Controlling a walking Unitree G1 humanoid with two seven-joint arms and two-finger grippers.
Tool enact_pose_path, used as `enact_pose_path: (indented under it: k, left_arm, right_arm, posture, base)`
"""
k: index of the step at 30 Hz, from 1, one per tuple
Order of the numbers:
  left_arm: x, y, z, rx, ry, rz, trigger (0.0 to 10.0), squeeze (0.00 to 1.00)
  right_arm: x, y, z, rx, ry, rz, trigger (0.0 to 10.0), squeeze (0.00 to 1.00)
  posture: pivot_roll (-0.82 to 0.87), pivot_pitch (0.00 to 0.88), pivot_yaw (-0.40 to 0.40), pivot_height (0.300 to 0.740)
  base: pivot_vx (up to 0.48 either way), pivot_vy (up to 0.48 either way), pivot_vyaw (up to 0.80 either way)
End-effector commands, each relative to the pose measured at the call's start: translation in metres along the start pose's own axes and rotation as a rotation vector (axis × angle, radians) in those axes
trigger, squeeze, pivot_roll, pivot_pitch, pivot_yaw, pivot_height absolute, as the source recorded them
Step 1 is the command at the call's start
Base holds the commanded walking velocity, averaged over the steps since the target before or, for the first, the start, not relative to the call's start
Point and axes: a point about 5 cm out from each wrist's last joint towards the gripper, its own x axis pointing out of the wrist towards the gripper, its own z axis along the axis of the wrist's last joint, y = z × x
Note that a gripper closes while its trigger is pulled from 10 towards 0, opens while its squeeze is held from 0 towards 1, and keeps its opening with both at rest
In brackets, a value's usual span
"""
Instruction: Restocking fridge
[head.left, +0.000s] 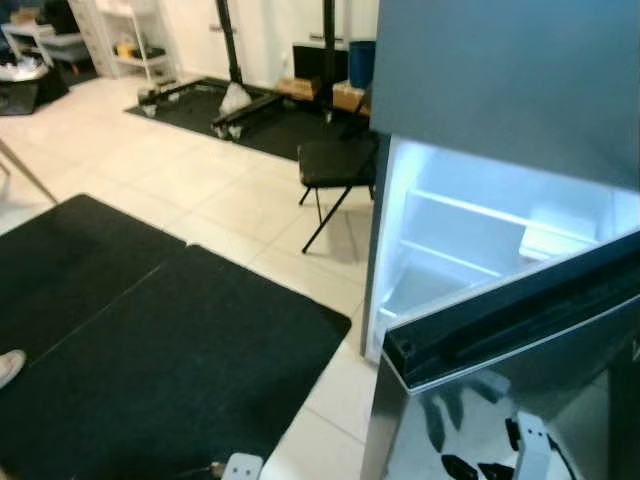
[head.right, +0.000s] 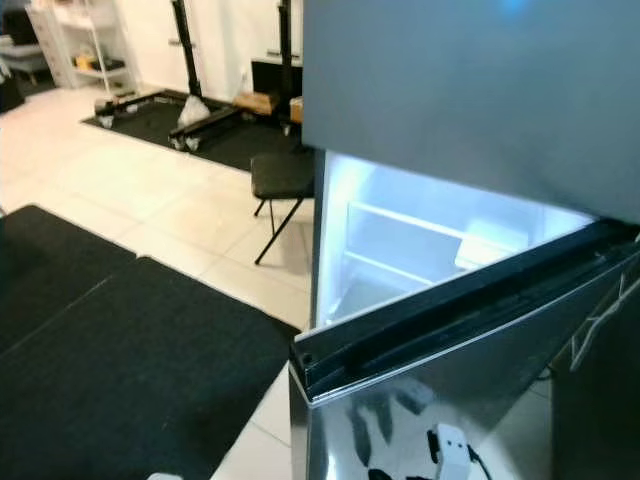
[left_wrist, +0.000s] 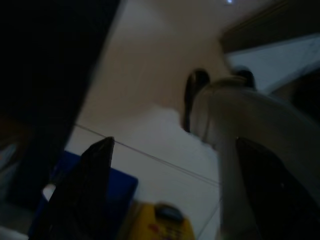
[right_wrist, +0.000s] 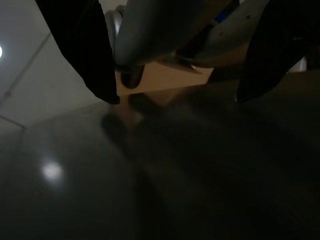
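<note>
we find the fridge (head.left: 500, 120) standing with its lower door (head.left: 520, 330) swung open towards us, the lit compartment (head.left: 470, 240) showing white shelves (head.left: 500, 215) that look bare apart from a pale block (head.left: 555, 240) we cannot identify.

left end effector (left_wrist: 172, 190): in its wrist view the two black fingers (left_wrist: 87, 185) stand wide apart with nothing between them. beyond the fingers lie pale floor tiles, and just past the fingertip, low in the frame, a yellow item (left_wrist: 162, 225) rests against a blue one (left_wrist: 117, 187). these may be stock for the fridge; we cannot confirm it, as both are blurred and cut off.

right end effector (right_wrist: 172, 65): its fingers (right_wrist: 85, 50) are likewise spread, holding nothing. past them we make out a silver limb part and a dark reflective surface, probably the door's steel face, close ahead.

handling, in our judgement: the door is the thing within reach. it is rigid, heavy on its hinge and smooth-faced, so the fingers would slip on the steel panel; the black gasketed top edge (head.right: 450, 310) offers a better purchase for pushing it wider. the yellow and blue items look like small packaged goods, likely light and stiff enough to pinch across their narrow sides, though the yellow one's shape is uncertain.

a folding chair (head.left: 335, 165) and black floor mats (head.left: 170, 350) lie well away from both end effectors.
</note>
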Motion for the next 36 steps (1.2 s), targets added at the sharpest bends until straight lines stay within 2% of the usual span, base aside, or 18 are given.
enact_pose_path:
  k: [1,2,7,13,17,21,27,29,30,33,35,36]
  left_arm:
    - [-0.001,0.001,-0.007,0.013,0.029,0.002,10.0,0.00]
    - [-0.001,0.001,-0.007,0.013,0.029,0.002,10.0,0.00]
    - [-0.001,0.002,-0.008,0.016,0.029,0.003,10.0,0.00]
    - [-0.001,0.001,-0.008,0.010,0.027,0.005,10.0,0.00]
    - [-0.001,0.001,-0.009,0.008,0.024,0.014,10.0,0.00]
    - [-0.002,0.003,-0.011,0.009,0.026,0.021,10.0,0.00]
    - [-0.003,0.006,-0.012,0.010,0.020,0.037,10.0,0.00]
    - [-0.003,0.008,-0.012,0.008,0.011,0.047,10.0,0.00]
    - [-0.003,0.008,-0.012,0.008,0.011,0.047,10.0,0.00]
    - [-0.003,0.010,-0.009,0.007,-0.001,0.063,10.0,0.00]
    - [-0.003,0.010,-0.006,0.028,-0.002,0.069,10.0,0.00]
    - [-0.003,0.010,-0.006,0.028,-0.002,0.069,10.0,0.00]
  right_arm:
    - [0.009,0.010,0.021,-0.052,-0.063,0.058,10.0,0.00]
    - [0.009,0.010,0.021,-0.052,-0.063,0.058,10.0,0.00]
    - [0.018,0.024,0.056,-0.121,-0.152,0.126,10.0,0.00]
    - [0.022,0.031,0.080,-0.185,-0.228,0.122,10.0,0.00]
    - [0.025,0.032,0.094,-0.239,-0.272,0.032,10.0,0.00]
    - [0.026,0.032,0.104,-0.249,-0.312,-0.041,10.0,0.00]
    - [0.030,0.040,0.119,-0.311,-0.340,-0.086,10.0,0.00]
    - [0.032,0.040,0.120,-0.375,-0.299,-0.125,10.0,0.00]
    - [0.032,0.040,0.120,-0.375,-0.299,-0.125,10.0,0.00]
    - [0.031,0.026,0.101,-0.510,-0.127,-0.245,10.0,0.00]
    - [0.026,0.014,0.079,-0.540,-0.024,-0.310,10.0,0.00]
    - [0.026,0.014,0.079,-0.540,-0.024,-0.310,10.0,0.00]
  posture:
    - [-0.04,0.000,-0.012,0.738]
    - [-0.04,0.000,-0.012,0.738]
    - [-0.04,0.000,-0.013,0.738]
    - [-0.04,0.000,-0.017,0.738]
    - [-0.04,0.000,-0.022,0.738]
    - [-0.04,0.000,-0.022,0.738]
    - [-0.03,0.000,-0.024,0.738]
    - [-0.03,0.000,-0.025,0.738]
    - [-0.03,0.000,-0.025,0.738]
    - [-0.03,0.000,-0.028,0.738]
    - [-0.03,0.000,-0.031,0.738]
    - [-0.03,0.000,-0.031,0.738]
  base:
    - [0.000,0.000,0.68]
    - [0.000,0.000,0.68]
    - [0.000,0.000,0.67]
    - [0.000,0.000,0.65]
    - [0.000,0.000,0.29]
    - [0.000,0.000,0.00]
    - [0.000,0.000,0.00]
    - [0.000,0.000,0.00]
    - [0.000,0.000,0.00]
    - [0.000,0.000,0.00]
    - [0.000,0.000,0.00]
    - [0.000,0.000,0.00]
